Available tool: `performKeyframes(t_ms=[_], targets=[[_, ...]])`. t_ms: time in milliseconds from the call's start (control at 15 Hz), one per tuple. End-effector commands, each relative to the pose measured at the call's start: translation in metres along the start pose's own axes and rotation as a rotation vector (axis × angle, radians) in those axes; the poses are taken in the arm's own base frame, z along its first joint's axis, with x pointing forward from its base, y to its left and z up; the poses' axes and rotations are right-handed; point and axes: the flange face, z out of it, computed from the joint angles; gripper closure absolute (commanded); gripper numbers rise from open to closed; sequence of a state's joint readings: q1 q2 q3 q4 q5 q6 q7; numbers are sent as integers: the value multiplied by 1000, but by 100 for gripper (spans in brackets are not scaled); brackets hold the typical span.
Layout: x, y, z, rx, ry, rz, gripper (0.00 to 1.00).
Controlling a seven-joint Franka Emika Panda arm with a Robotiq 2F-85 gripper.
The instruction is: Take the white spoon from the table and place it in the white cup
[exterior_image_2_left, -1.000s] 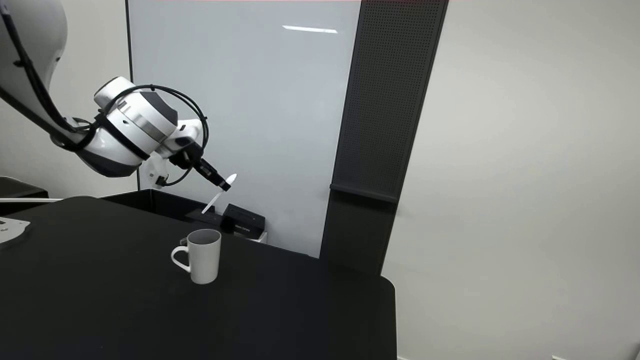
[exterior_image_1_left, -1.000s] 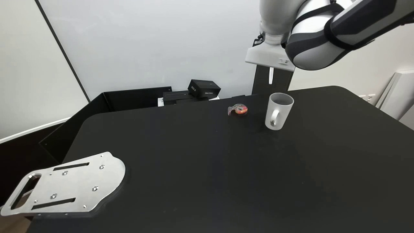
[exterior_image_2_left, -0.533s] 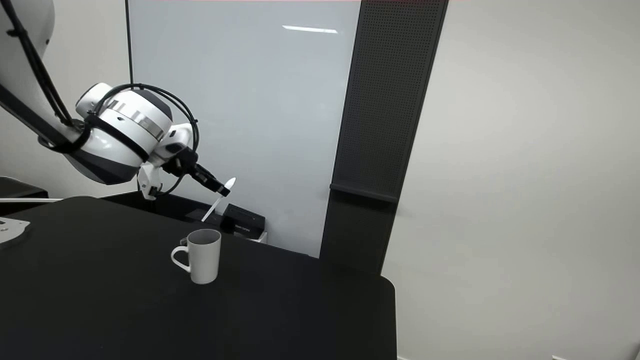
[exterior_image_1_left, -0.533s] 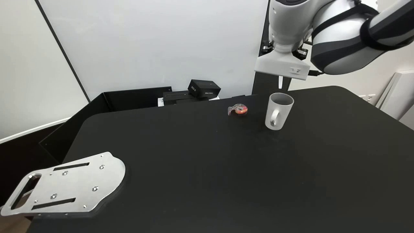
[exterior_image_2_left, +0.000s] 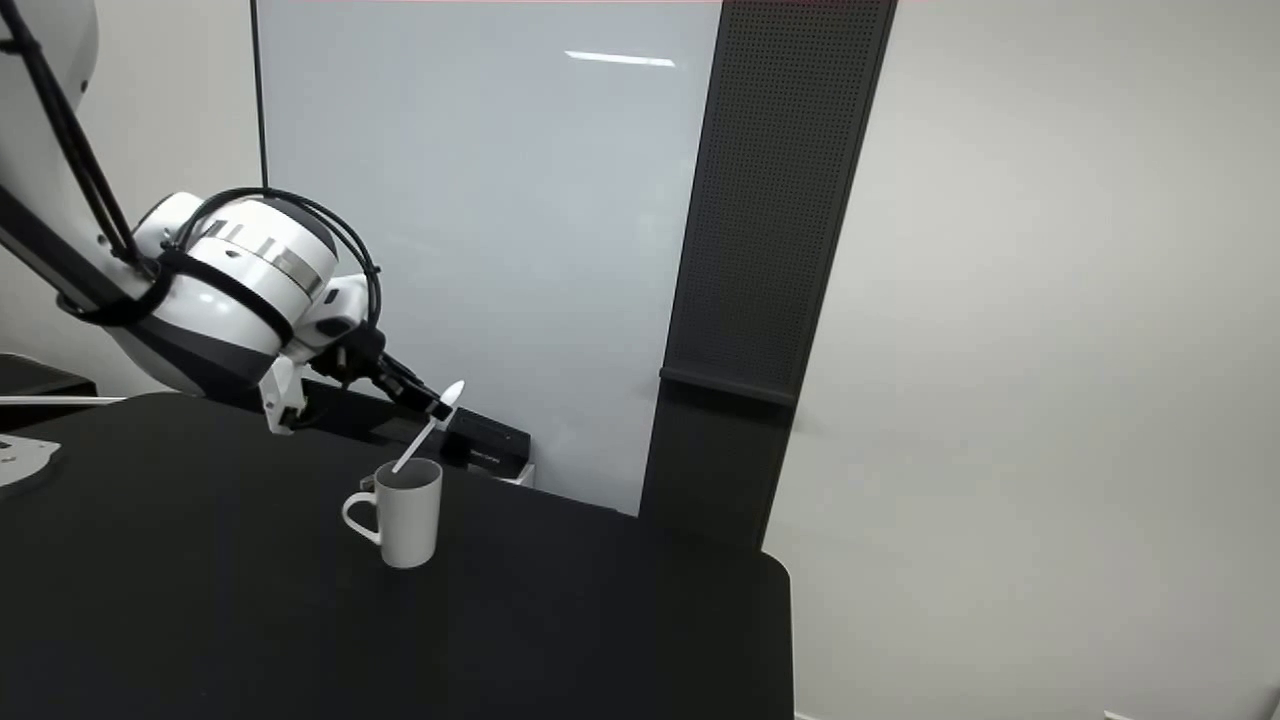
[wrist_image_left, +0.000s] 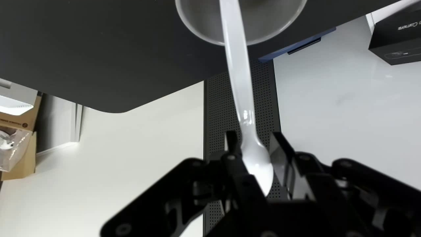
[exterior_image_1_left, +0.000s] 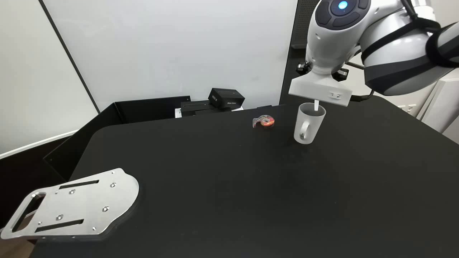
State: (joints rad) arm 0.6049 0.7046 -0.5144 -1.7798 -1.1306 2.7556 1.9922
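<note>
My gripper (wrist_image_left: pixel 254 138) is shut on the bowl of the white spoon (wrist_image_left: pixel 241 79) in the wrist view. The spoon is tilted, bowl up, its straight handle pointing down. The white cup (exterior_image_1_left: pixel 312 123) stands upright on the black table (exterior_image_1_left: pixel 215 172). It also shows in an exterior view (exterior_image_2_left: pixel 412 520), handle to its left. In both exterior views the handle's lower end sits at the cup's mouth, within the rim's outline; how deep it reaches is hard to tell. The spoon (exterior_image_2_left: pixel 422 438) shows below the fingertips (exterior_image_2_left: pixel 440 408). In the wrist view the cup's rim (wrist_image_left: pixel 205 38) lies behind the handle.
A clear-and-red tape dispenser (exterior_image_1_left: pixel 265 121) lies near the cup. A light-grey metal plate (exterior_image_1_left: pixel 89 204) overhangs the table's near corner. Black boxes (exterior_image_1_left: pixel 226 98) stand beyond the back edge, beside a dark perforated panel (exterior_image_2_left: pixel 770 200) and a whiteboard (exterior_image_2_left: pixel 480 200).
The gripper has moved down with the spoon. The handle's lower end went from above and behind the cup to its mouth. The cup has not moved.
</note>
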Motion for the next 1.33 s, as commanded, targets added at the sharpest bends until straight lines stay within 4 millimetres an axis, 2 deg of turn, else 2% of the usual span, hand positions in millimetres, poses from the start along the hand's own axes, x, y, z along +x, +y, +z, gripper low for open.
performKeyframes(t_ms=[0, 533, 600, 667, 800, 1067, 1200, 1267], targets=[[-8, 11, 1, 14, -2, 37, 93], [-24, 21, 12, 17, -14, 36, 93], [-25, 22, 12, 16, -14, 36, 82], [-25, 22, 12, 14, -16, 36, 46], [-24, 21, 11, 14, -17, 39, 45], [-13, 14, 2, 32, -3, 57, 19], [-6, 7, -9, 48, -6, 71, 5], [-2, 4, -15, 55, -18, 72, 1]])
